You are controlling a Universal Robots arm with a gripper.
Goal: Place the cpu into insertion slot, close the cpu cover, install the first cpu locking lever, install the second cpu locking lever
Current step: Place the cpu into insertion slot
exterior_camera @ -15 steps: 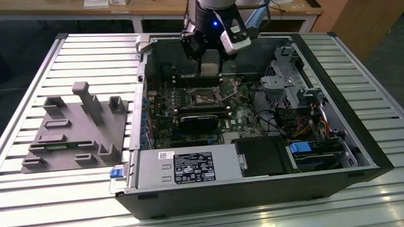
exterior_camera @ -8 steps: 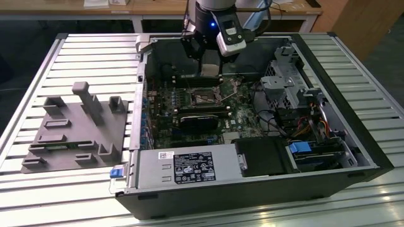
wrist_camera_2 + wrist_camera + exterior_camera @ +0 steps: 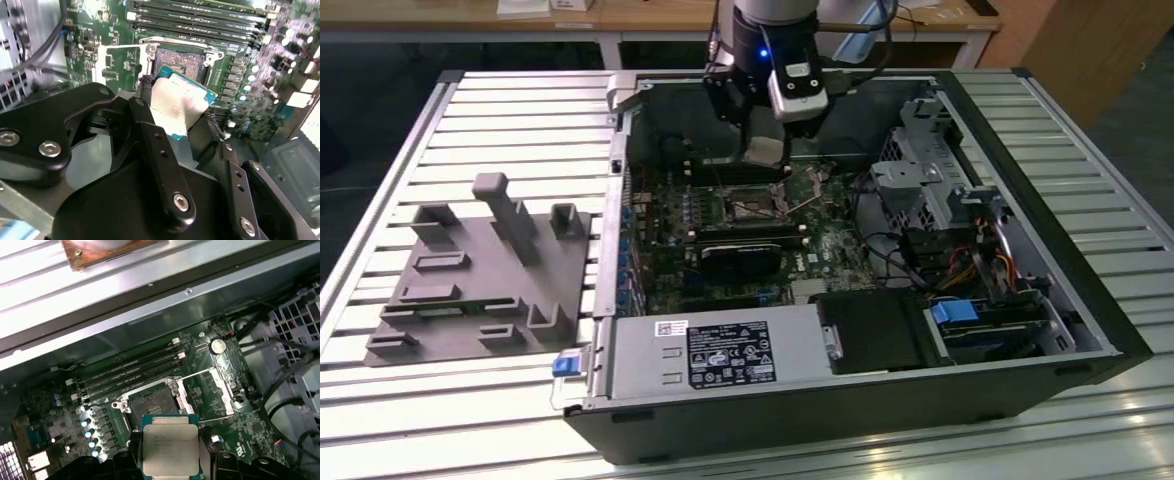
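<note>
Jaws are clamped on the cpu (image 3: 182, 105): the gripper (image 3: 177, 120) is seen with a finger pressed against each of two opposite edges, and the dull metal top is turned toward both wrist cameras. The cpu is held in the air over the green board (image 3: 255, 427), not yet seated. The insertion slot (image 3: 150, 405) is bare and lies just past the cpu's far edge, close but apart. The cpu cover (image 3: 207, 390) is swung open beside the slot, so the opening is judged unobstructed.

Silver cpu (image 3: 181, 102) between jaws, near insertion slot (image 3: 179, 62)
</note>
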